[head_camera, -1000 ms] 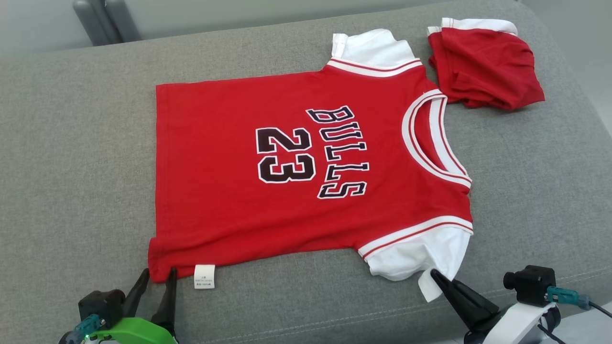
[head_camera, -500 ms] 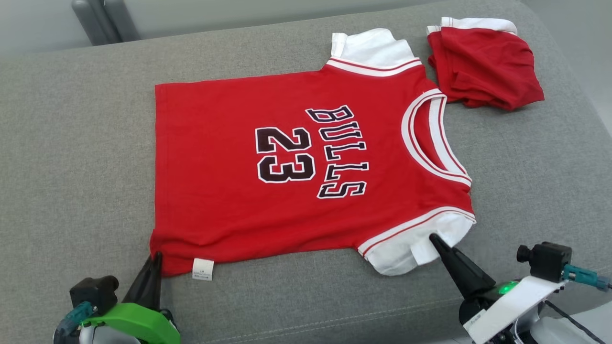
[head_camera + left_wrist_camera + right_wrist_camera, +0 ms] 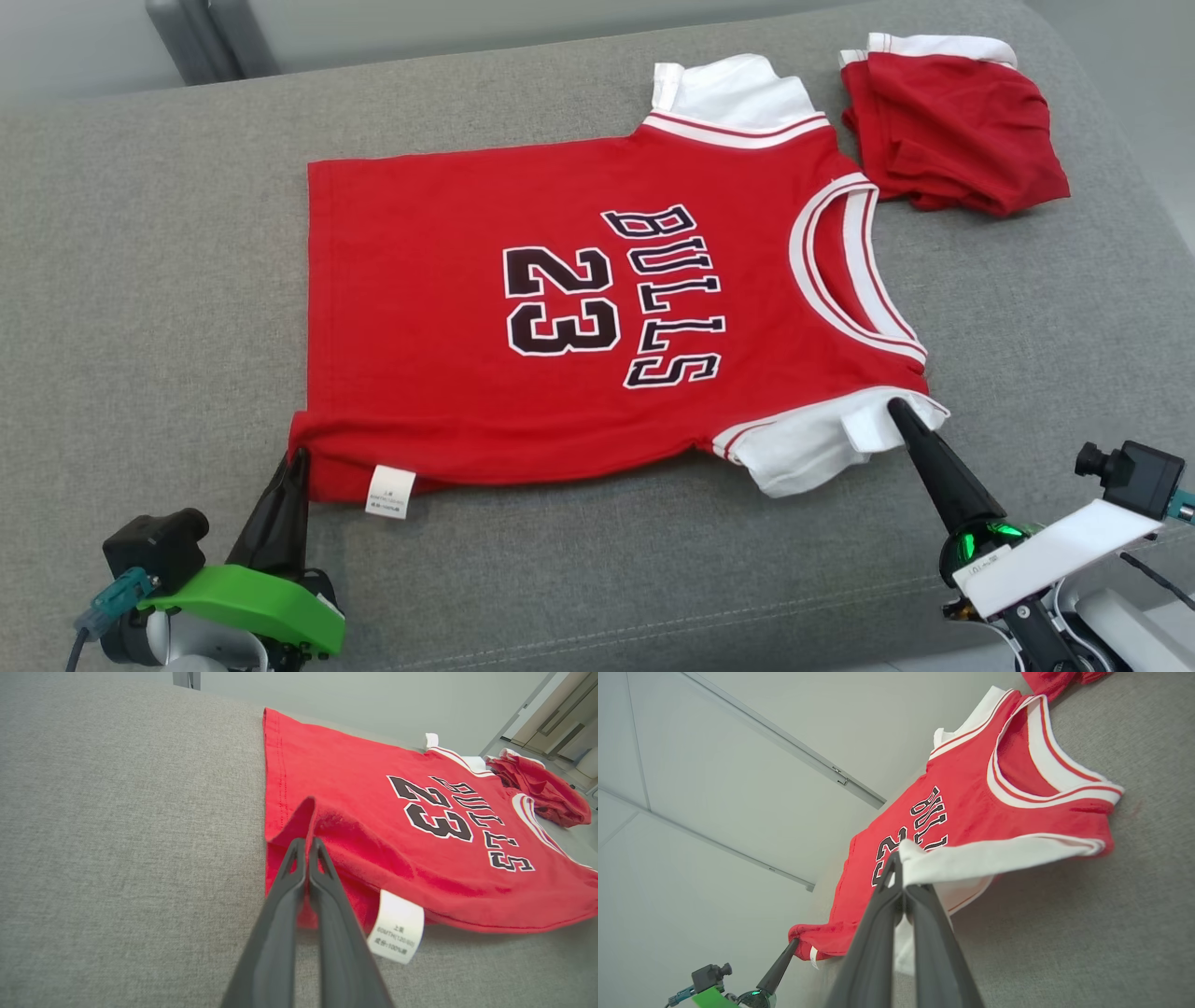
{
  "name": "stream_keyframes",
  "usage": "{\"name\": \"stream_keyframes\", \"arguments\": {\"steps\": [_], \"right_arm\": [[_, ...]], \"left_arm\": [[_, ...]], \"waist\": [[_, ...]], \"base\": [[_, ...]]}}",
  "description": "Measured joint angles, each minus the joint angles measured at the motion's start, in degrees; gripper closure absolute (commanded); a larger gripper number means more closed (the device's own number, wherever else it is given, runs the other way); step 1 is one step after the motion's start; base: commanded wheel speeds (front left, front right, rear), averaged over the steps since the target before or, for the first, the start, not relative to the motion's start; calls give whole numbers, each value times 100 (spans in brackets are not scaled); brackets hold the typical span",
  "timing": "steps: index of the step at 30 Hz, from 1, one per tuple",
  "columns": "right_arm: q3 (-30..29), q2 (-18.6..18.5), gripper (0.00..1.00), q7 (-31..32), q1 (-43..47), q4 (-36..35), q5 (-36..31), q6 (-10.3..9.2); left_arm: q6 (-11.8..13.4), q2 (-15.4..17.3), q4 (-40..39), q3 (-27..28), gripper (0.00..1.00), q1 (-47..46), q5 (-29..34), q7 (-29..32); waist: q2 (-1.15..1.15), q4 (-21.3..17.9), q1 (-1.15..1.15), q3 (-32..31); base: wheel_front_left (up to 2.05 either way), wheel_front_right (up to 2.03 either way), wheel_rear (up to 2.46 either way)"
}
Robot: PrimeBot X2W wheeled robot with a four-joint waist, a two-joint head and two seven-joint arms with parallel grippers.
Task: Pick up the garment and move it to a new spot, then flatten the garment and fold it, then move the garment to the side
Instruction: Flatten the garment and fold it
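The garment [image 3: 560, 308] is a red jersey with white sleeves and black "BULLS 23" lettering, spread on a grey cushion, collar to the right. My left gripper [image 3: 297, 457] is shut on its near-left hem corner, which bunches up red around the tips [image 3: 307, 842]. A white care label [image 3: 390, 490] hangs beside that corner. My right gripper [image 3: 898, 407] is shut on the near white sleeve [image 3: 812, 443], pulling the fabric up off the cushion [image 3: 903, 858]. In the right wrist view the jersey [image 3: 971, 798] stretches away and the left gripper [image 3: 796, 941] pinches its far corner.
A second, crumpled red garment with white trim [image 3: 952, 126] lies at the cushion's far right, close to the jersey's far sleeve. The grey cushion [image 3: 149, 308] has bare room to the left and along its near edge. A dark metal frame [image 3: 201, 37] stands behind.
The left gripper closed on the hem corner and lifted it slightly. The right gripper moved forward and up with the near sleeve, folding it toward the jersey's body.
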Motion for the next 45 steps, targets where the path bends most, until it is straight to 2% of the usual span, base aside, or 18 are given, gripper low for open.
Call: {"name": "stream_keyframes", "arguments": {"steps": [17, 32, 45], "right_arm": [[-307, -137, 100, 30, -670, 488, 944, 0], [-324, -292, 100, 376, -1629, 1214, 984, 0], [-211, -233, 100, 449, -2242, 1948, 871, 0]], "left_arm": [[-5, 366, -143, -486, 100, -356, -347, 11], [-7, 621, -200, -784, 100, -1203, -364, 69], [-7, 546, 258, -967, 100, -1820, -298, 62]], "waist": [[0, 76, 0, 157], [0, 223, 0, 587], [0, 317, 0, 895]], "base": [[0, 0, 0], [0, 0, 0], [0, 0, 0]]}}
